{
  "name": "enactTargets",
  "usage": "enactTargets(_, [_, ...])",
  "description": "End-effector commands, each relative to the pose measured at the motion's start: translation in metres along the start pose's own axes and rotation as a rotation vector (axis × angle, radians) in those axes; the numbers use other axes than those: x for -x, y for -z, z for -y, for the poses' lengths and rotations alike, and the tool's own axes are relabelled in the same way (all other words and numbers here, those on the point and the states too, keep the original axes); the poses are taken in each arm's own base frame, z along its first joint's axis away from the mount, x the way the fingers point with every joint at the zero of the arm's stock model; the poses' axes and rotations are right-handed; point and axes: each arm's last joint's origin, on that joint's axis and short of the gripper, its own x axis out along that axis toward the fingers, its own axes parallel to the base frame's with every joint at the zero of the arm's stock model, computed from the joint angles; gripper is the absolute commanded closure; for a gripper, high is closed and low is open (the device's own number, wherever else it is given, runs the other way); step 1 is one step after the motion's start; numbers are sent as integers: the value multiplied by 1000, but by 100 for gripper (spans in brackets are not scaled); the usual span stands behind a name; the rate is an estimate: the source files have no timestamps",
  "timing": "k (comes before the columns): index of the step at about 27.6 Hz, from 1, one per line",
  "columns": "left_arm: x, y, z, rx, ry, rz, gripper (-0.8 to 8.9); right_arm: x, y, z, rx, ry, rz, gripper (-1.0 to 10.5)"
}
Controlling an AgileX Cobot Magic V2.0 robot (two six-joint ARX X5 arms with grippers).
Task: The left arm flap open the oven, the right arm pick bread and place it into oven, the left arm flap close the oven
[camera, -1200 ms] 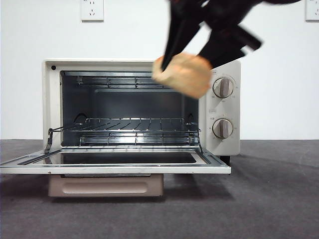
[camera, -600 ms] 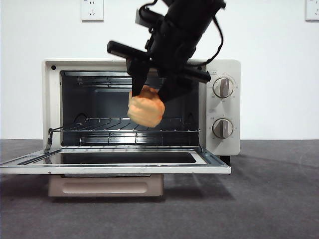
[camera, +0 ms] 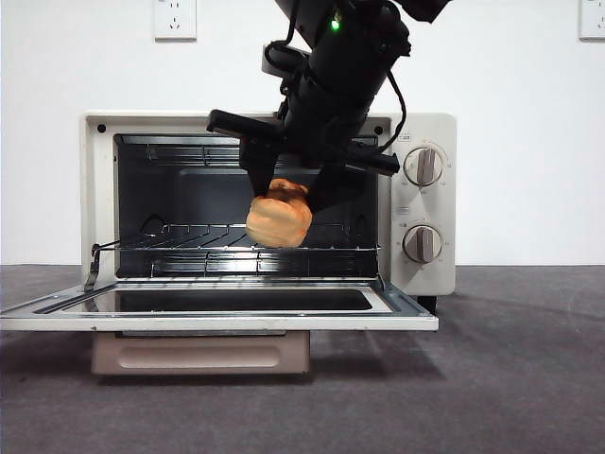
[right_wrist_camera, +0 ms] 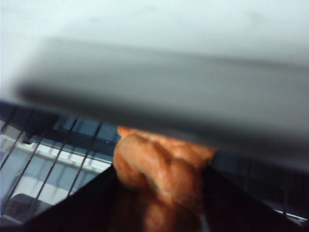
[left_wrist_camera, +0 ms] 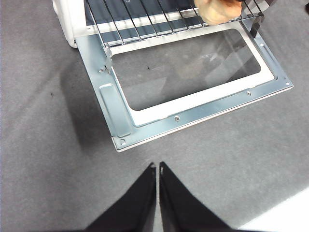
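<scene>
Tabletop (camera: 529, 397): grey, matte; carries the oven.
Left hand (left_wrist_camera: 157, 169): jaws pressed together, nothing between them; hovering over bare tabletop just in front of the door's front edge, apart from it.
Door (camera: 217, 312): flapped fully down, lying flat toward the camera; glass pane framed in bright metal; beige handle (camera: 200, 353) hanging beneath the front edge.
Oven (camera: 427, 203): cream-white box, cavity open; two beige knobs at 3 o'clock of the cavity, one above the other.
Wire rack (camera: 189, 248): level across the lower cavity, front bar at the mouth.
Right hand (camera: 294, 194): entering from 12 o'clock, angled down into the cavity mouth; jaws clamped on the bread from both sides.
Bread (camera: 279, 219): golden-orange, lumpy; held at the cavity mouth, near centre, low over the front of the wire rack; contact with the rack not discernible. In the right wrist view, bread (right_wrist_camera: 161, 169) sits between the two dark jaws with rack wires behind.
Back wall (camera: 510, 95): white; socket at 11 o'clock above the oven.
</scene>
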Motion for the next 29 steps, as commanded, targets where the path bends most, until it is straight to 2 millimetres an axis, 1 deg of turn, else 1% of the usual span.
enactTargets(1, [1,-2,1,-1,1,11,798,-5,0,-4,-7,-3,4,653])
enactTargets(3, [1,-2,1,-1,1,11,798,-5,0,-4,-7,-4,4,629])
enactTargets(8, [1,-2,1,-1,1,11,798,-5,0,-5,-6,-9,2,516])
enactTargets(13, [1,-2,1,-1,1,11,798,-4,0,-6,-5,-18,-1,505])
enactTargets(17, [1,-2,1,-1,1,11,798,3,-4,-8,-5,-48,3,505])
enactTargets(21, [1,-2,1,-2,1,11,798,18,-11,-13,-3,-75,24,505])
enactTargets(24, [1,-2,1,-2,1,13,798,34,-16,-15,2,-85,26,505])
enactTargets(29, [1,-3,1,-6,2,17,798,68,-22,-21,70,-119,12,505])
